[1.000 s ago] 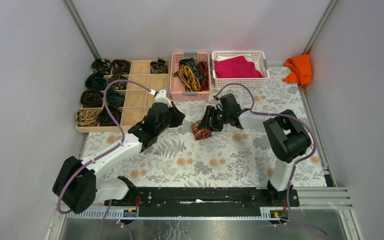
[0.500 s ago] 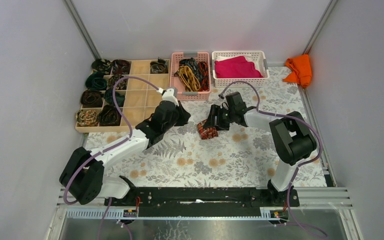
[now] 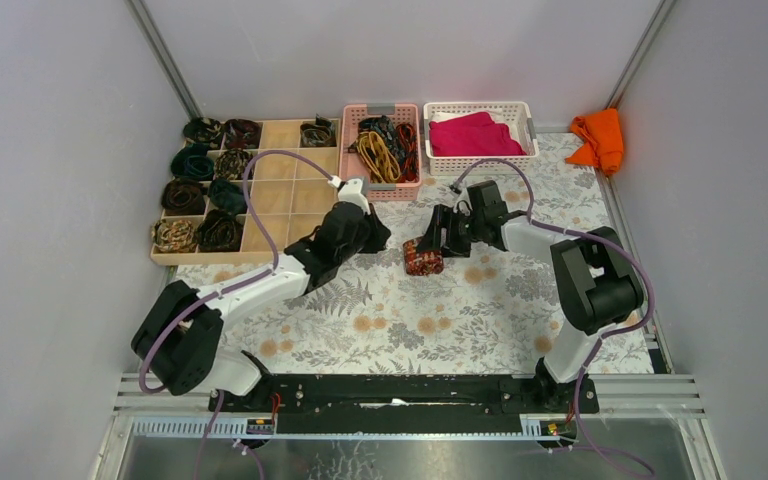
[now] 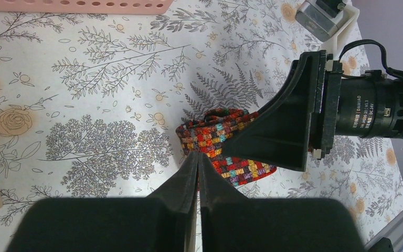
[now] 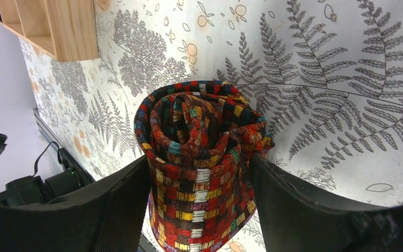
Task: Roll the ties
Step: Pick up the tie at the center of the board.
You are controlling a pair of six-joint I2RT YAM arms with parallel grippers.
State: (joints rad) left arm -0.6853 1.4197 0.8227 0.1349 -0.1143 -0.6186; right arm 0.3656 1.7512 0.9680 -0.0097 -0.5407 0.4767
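A rolled red, orange and dark checked tie (image 3: 425, 257) lies on the fern-print table between the two arms. My right gripper (image 3: 438, 243) reaches in from the right and is open around it. In the right wrist view the roll (image 5: 197, 136) fills the gap, and both fingers (image 5: 120, 199) are at its sides. My left gripper (image 4: 198, 156) is shut with nothing between its fingers. Its tips are above the table, clear of the roll (image 4: 215, 137), opposite the right gripper's black finger (image 4: 280, 126). More loose ties (image 3: 385, 148) fill the pink basket.
A wooden divided tray (image 3: 280, 135) at the back left holds several rolled ties (image 3: 200, 195) in its left compartments. Behind the grippers stands the pink basket (image 3: 352, 182), then a white basket (image 3: 480, 164) with magenta cloth (image 3: 472, 135). An orange cloth (image 3: 600, 138) lies in the far right corner.
Both grippers have shifted to the right, and the rolled tie has travelled right with the right gripper. The left gripper followed it, staying shut.
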